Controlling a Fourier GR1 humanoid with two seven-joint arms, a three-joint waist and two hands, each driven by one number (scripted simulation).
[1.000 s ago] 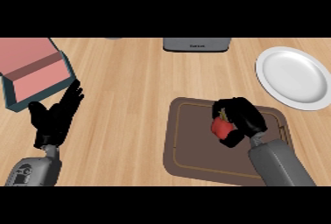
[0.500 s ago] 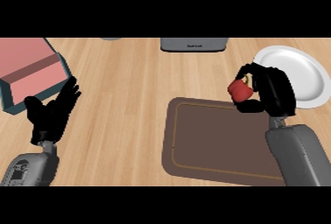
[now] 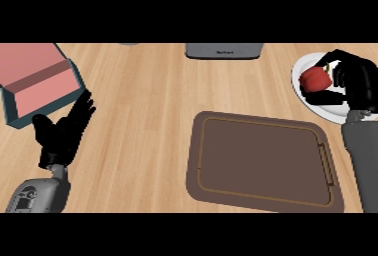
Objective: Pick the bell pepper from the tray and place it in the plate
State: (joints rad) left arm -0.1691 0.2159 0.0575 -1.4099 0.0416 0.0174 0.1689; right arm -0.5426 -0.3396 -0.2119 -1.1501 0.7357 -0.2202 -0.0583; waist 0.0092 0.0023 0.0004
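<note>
A red bell pepper [image 3: 317, 78] is held over the white plate [image 3: 308, 97] at the right edge of the counter. My right hand [image 3: 355, 80] curls round the pepper from its right side, fingers and thumb wrapped about it. I cannot tell whether the pepper touches the plate. The brown tray [image 3: 263, 158] lies below and to the left of the plate with nothing on it. My left hand [image 3: 63, 131] rests open at the left, fingers straight and pointing up.
A pink box with a teal rim [image 3: 35, 81] sits at the far left, just above my left hand. A grey appliance [image 3: 224, 50] shows at the counter's far edge. Bare wood lies between the tray and my left hand.
My right hand has lifted the pepper off the tray and carried it up and to the right, over the plate. The left hand has stayed in place.
</note>
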